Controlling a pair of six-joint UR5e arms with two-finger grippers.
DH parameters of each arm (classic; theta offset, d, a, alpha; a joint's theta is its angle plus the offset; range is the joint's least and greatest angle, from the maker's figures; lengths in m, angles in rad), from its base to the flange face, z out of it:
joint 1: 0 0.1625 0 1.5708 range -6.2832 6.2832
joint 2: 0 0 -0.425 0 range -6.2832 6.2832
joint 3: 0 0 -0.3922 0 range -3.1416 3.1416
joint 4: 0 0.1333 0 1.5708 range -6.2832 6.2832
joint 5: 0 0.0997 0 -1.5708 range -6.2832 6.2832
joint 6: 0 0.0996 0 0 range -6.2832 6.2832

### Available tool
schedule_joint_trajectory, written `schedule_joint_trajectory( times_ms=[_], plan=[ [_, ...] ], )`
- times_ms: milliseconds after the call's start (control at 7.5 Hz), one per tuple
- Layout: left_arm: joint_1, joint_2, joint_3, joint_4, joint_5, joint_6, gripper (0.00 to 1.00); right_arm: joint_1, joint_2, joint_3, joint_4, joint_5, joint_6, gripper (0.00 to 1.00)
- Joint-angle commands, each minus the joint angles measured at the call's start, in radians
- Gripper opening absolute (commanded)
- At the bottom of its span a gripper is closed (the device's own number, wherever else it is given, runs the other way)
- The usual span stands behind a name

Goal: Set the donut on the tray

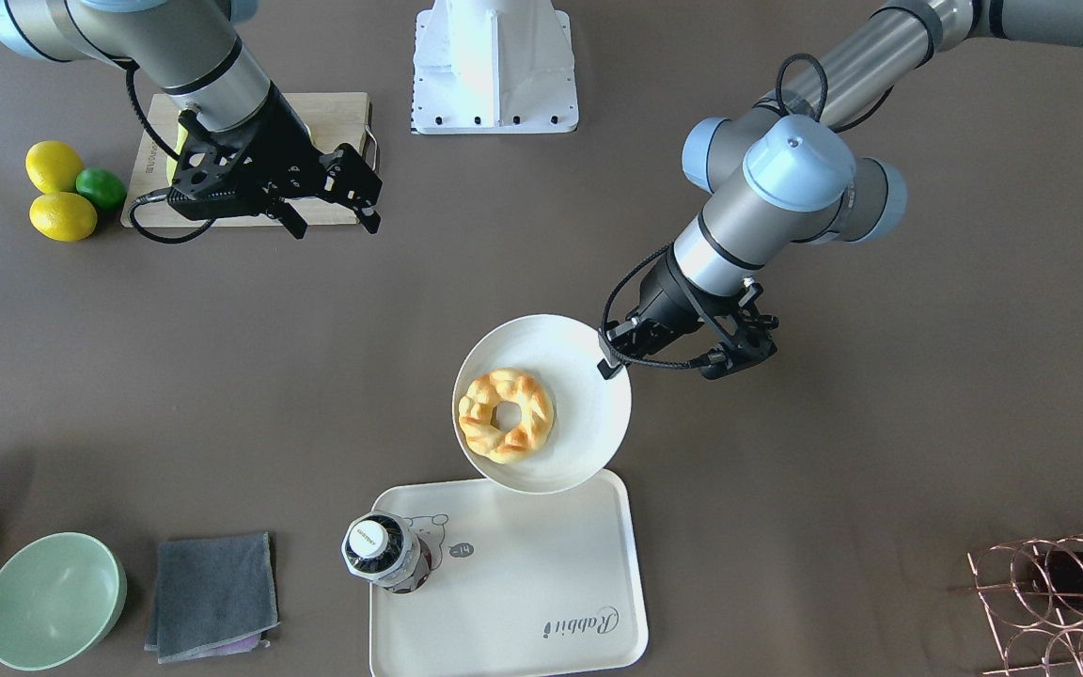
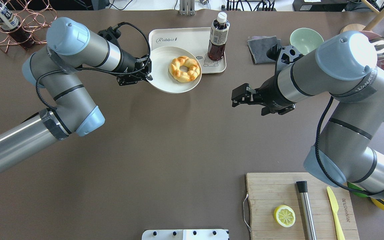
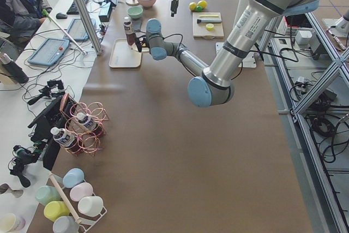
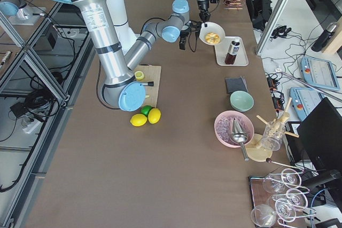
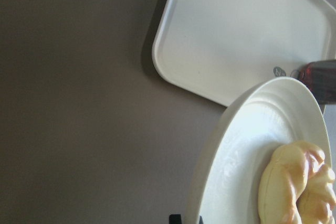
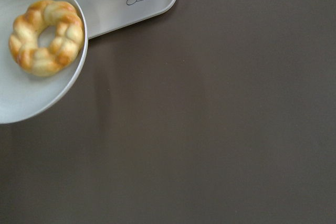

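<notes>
My left gripper (image 1: 611, 365) is pinched narrow on the rim of the round off-white plate (image 1: 588, 442). In the left wrist view the fingertips (image 5: 174, 219) sit right at the plate's edge. The golden-brown twisted ring donut (image 1: 505, 416) lies flat in that plate. It sits on the side away from the pinched rim, so bare plate separates it from the fingers and nothing of the gripper touches it.

From overhead, the plate (image 2: 160, 71) overlaps the near edge of the cream-white rectangular tray (image 2: 182, 36) with the "Rabbit" script. The donut (image 2: 184, 68) shows close to that edge. In the front-facing view it looks just short of the tray (image 1: 541, 564), with only the plate's edge over the tray's corner. The plate hangs clear of the tray's rim. The donut is in the plate, not on the tray's own surface.

A dark bottle with a white cap (image 1: 382, 550) stands upright on the tray, by the cartoon print, near the plate but apart from the donut.

My right gripper (image 1: 330, 221) is spread wide and holds nothing. It hovers over bare brown table, well apart from the donut and the tray. Its wrist view catches the donut (image 6: 46, 36) at the upper left, with the tray's corner (image 6: 105, 9) just beside the plate.
</notes>
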Motion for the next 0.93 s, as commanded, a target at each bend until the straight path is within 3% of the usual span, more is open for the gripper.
schedule_joint_trajectory(
  times_ms=[0,400,800],
  plan=[
    [-0.008,-0.141,0.314,-0.188,0.168,-0.169,0.00,0.031,-0.066,0.007,0.006,0.002,-0.079,1.00],
    [0.010,-0.224,0.522,-0.268,0.271,-0.234,0.00,0.068,-0.181,0.031,0.011,0.002,-0.237,1.00],
    [0.020,-0.255,0.588,-0.319,0.271,-0.235,0.00,0.083,-0.190,0.033,0.011,-0.001,-0.241,1.00]
  ],
)
